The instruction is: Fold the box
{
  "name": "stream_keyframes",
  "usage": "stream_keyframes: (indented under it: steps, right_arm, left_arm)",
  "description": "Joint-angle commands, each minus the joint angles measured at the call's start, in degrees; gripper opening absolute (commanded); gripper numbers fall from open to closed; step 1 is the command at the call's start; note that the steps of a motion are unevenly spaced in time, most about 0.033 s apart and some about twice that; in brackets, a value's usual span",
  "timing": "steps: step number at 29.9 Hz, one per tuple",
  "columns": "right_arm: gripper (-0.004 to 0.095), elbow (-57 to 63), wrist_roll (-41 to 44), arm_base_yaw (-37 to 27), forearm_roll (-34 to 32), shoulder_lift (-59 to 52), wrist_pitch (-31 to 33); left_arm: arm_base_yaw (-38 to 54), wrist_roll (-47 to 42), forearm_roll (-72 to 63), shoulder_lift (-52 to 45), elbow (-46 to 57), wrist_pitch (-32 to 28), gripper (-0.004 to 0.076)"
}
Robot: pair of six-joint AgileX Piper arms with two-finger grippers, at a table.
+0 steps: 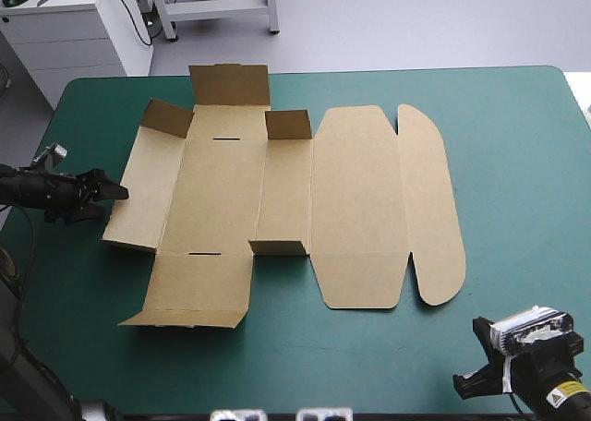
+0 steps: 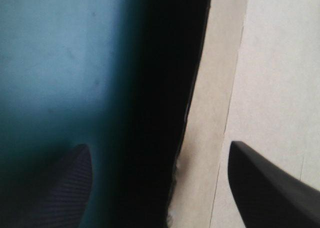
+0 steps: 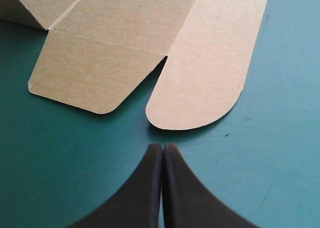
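1. So left gripper: fingers spread apart, edge of the brown box ahead, right between them.
2. And right gripper: clamped together on nothing, box's rounded flap just ahead of its tips.

Probably a lab: white cabinet, metal frame, teal-green table.

The bench wears a teal-green cover, bare along its near edge and right side. On it, from the middle toward the left, lies the box, a cut brown sheet. Its round-ended right panels lie flat (the left ones less so), with small flaps standing at the far and near creases.
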Motion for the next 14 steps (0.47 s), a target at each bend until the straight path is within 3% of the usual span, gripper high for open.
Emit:
stream_keyframes:
  steps: [1,10,14]
  right_arm:
    - [-0.0020,-1.18,0.13,0.14,0.99,0.70,-3.27]
    - [-0.0020,-1.18,0.03,0.14,0.99,0.70,-3.22]
    - [-0.0020,-1.18,0.03,0.14,0.99,0.70,-3.22]
  left_arm:
    - [-1.77,-0.88,-2.99,-2.65,-1.73,5.45,0.0543]
    - [-9.63,-3.05,-0.04,-2.65,-1.73,5.45,0.0514]
    - [-10.85,-3.94,-0.63,-2.65,-1.73,5.45,0.0428]
